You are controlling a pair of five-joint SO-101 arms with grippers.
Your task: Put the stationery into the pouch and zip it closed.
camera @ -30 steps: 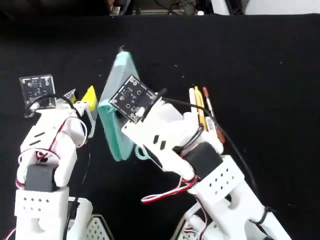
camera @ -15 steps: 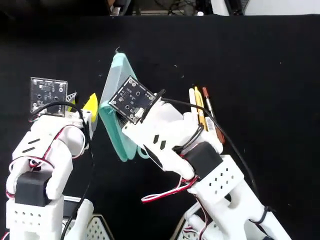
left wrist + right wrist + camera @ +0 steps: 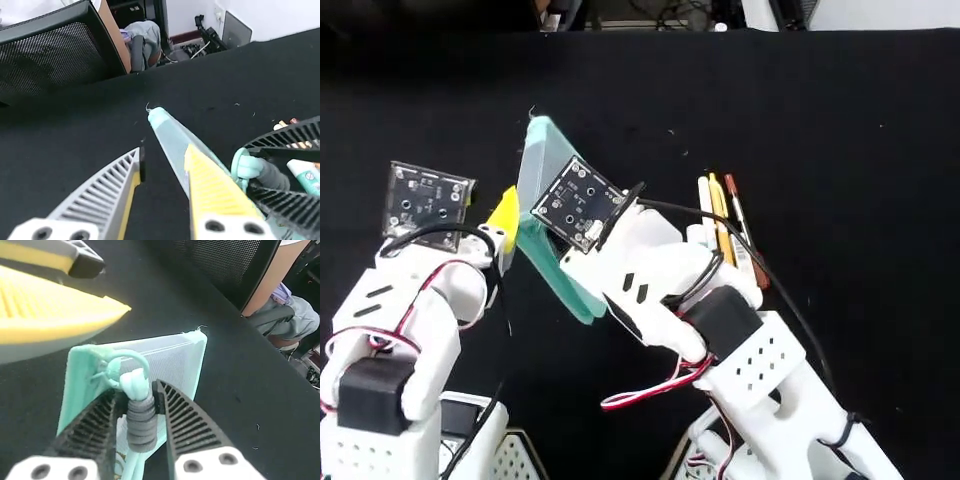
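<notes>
1. Teal fabric, thin with a see-through mesh side: the pouch (image 3: 542, 195) hangs from the right hand above the black worktop (image 3: 840, 150) rather than lying flat.
2. The right hand (image 3: 136, 391) is clamped on the pouch's zip pull (image 3: 140, 415), a teal tab in a grey sleeve, just below the ring (image 3: 125, 362) at the pouch's near end.
3. The left hand (image 3: 164, 154) is part open and carries nothing. The pouch's upper edge runs into its gap, just beside the yellow finger (image 3: 210, 190). I cannot tell whether they touch.
4. The pens (image 3: 725, 225) lie bunched on the worktop on the side of the pouch away from the left hand, apart from it and against the right arm. What is inside the pouch cannot be made out.
5. The pouch looks light and limp, so held by the pull alone it will probably sag and swing. Pinching the fabric edge near the pouch's mouth with the free hand should steady it and keep the mouth open.
6. The pens look stiff, slim and smooth, so they are likely to roll or slip. A grip across the middle of the shaft seems safest, feeding them into the pouch end first.
</notes>
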